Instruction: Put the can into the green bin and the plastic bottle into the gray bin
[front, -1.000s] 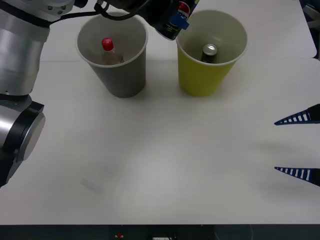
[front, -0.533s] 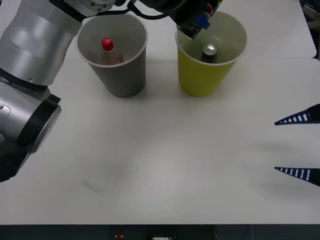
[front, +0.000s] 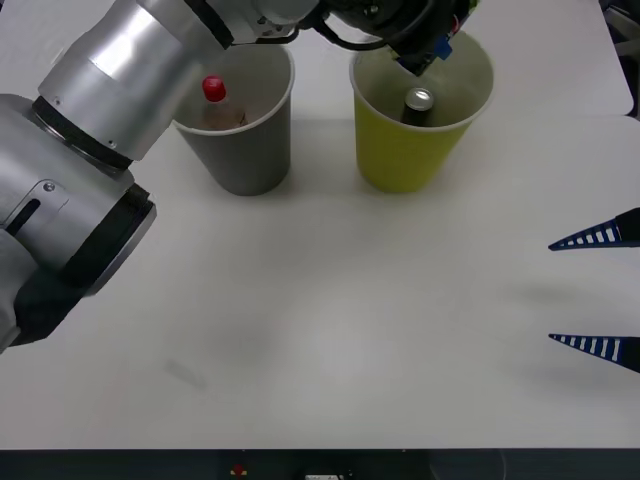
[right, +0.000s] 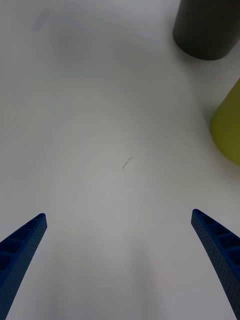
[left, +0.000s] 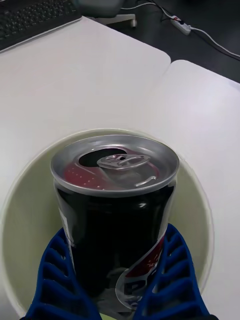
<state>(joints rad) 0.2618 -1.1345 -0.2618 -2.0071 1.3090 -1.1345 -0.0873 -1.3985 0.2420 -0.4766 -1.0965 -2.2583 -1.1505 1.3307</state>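
while the left pincer (left: 117, 295), clamped on the can (left: 116, 210), hangs over the yellow-green bin (front: 400, 160), release only once centred inside the rim, clear of the can already within.

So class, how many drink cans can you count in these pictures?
2. One can is held in the left gripper above the yellow-green bin; a second can already stands inside that bin. Others could be hidden inside the bins.
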